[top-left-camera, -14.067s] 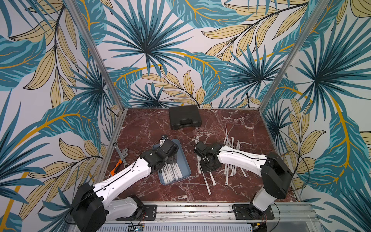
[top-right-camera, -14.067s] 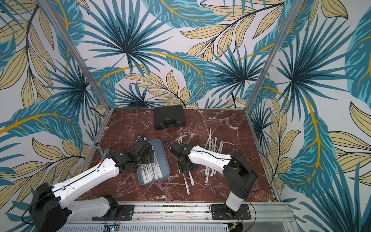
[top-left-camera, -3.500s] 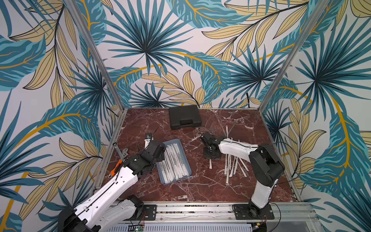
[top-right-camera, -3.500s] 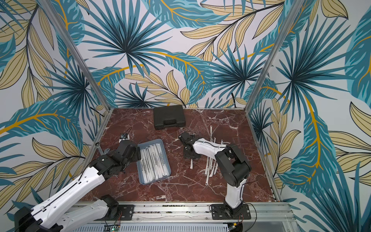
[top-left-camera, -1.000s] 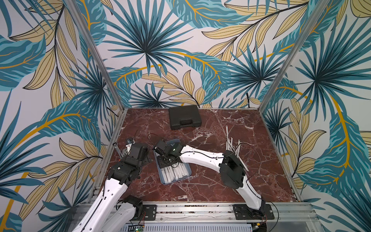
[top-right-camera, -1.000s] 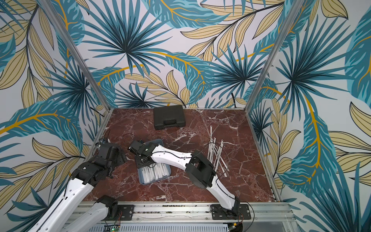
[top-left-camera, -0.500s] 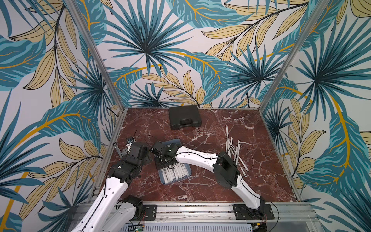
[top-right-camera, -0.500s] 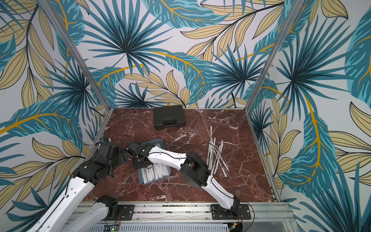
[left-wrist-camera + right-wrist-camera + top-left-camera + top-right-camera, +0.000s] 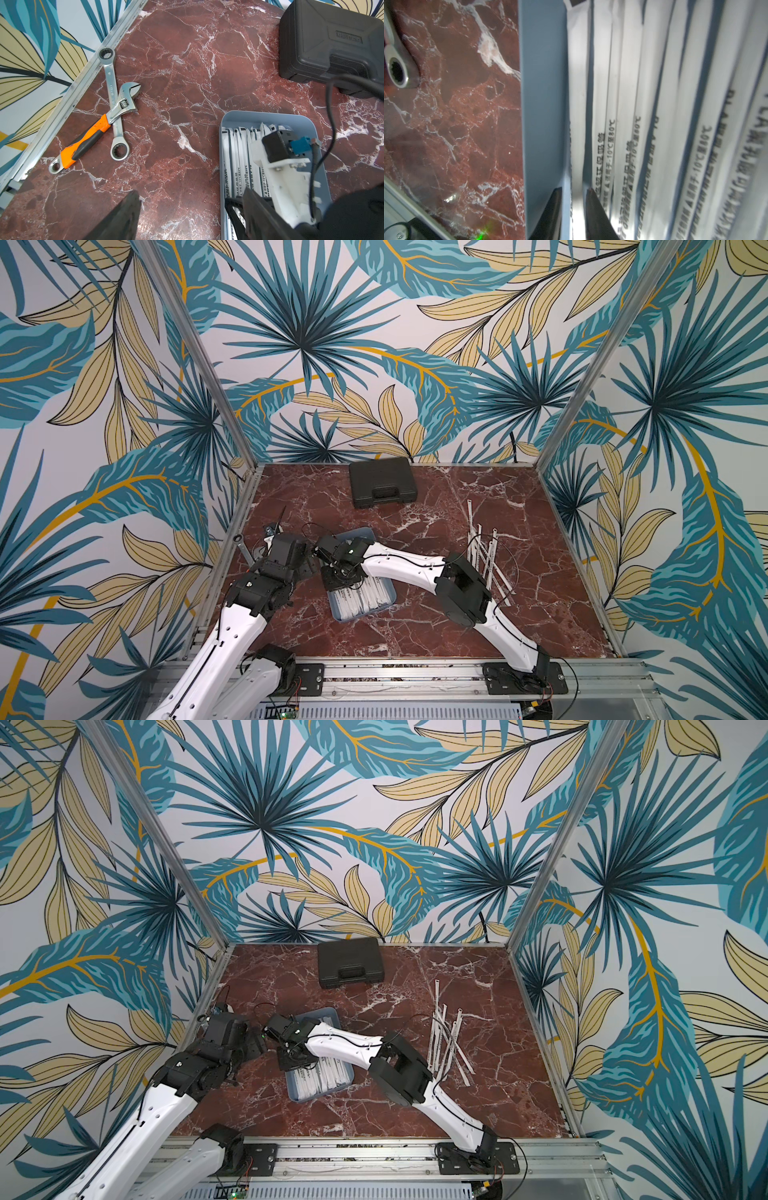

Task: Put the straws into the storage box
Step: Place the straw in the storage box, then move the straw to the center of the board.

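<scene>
step: right gripper point(image 9: 574, 212) placing straw point(image 9: 577, 104) in storage box point(image 9: 542, 104)
right fingers: slightly parted, straw looks loose
left gripper point(image 9: 193, 214): wide open, empty
next: fetch loose straws point(image 9: 484, 556)

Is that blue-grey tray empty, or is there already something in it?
Partly filled: white wrapped straws lie side by side in the storage box. Other loose straws lie outside it on the table.

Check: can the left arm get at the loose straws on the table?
Probably not. The loose straws lie far over on the right side, past the tray, with the right arm stretched across in between.
</scene>
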